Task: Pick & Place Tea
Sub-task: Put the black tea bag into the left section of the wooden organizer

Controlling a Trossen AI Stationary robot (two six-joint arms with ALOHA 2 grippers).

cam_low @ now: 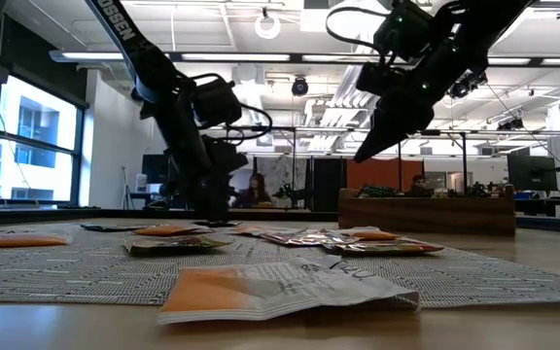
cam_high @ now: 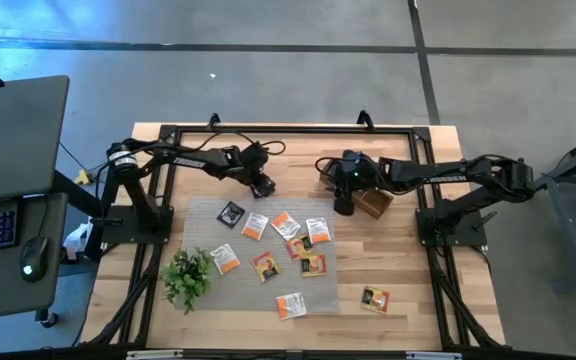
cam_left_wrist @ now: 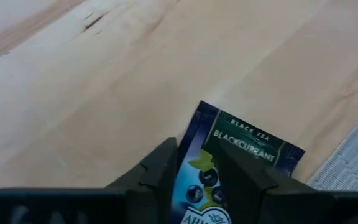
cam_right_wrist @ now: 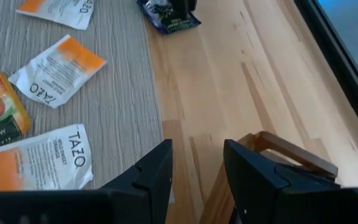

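We read "BLACK TEA BLACKCURRANT" on the blue sachet (cam_left_wrist: pixel 241 163), and "TAZO" on two white-and-orange sachets (cam_right_wrist: pixel 42 158) (cam_right_wrist: pixel 59 70) lying on the mat (cam_right_wrist: pixel 114 102).

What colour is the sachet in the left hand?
Dark blue sachet with a green label, clearest in left wrist view.

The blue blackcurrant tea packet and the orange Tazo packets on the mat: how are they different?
The blackcurrant sachet is dark blue with berries; the Tazo sachet is white and orange. The blackcurrant sachet lies on the bare wooden table, just off the grey mat, between the left gripper's fingers; the Tazo sachet lies loose on the mat, untouched. Both are small flat square packets.
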